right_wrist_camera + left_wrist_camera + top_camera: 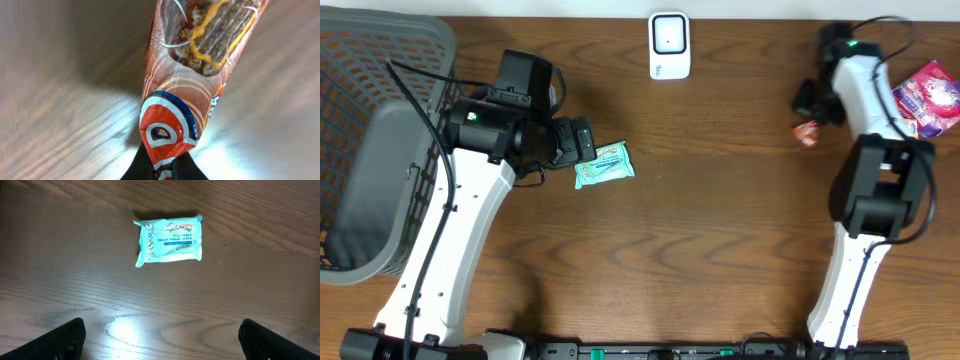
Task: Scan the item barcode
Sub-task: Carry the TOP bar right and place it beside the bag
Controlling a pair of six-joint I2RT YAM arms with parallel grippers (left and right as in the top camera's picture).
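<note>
My right gripper (pixel 167 172) is shut on the crimped end of an orange snack packet (pixel 200 60), which stretches away from the fingers over the wood. From overhead that packet (pixel 808 132) lies at the far right, just under the right gripper (pixel 810 115). No barcode shows on it. A teal wipes packet (pixel 169 240) lies flat ahead of my left gripper (pixel 162 342), which is open and apart from it. In the overhead view the wipes (pixel 604 165) sit just right of the left gripper (pixel 583 140). A white scanner (pixel 669 45) stands at the back centre.
A grey mesh basket (pixel 370 120) fills the left edge of the table. A pink packet (pixel 930 97) lies at the far right, beyond the right arm.
</note>
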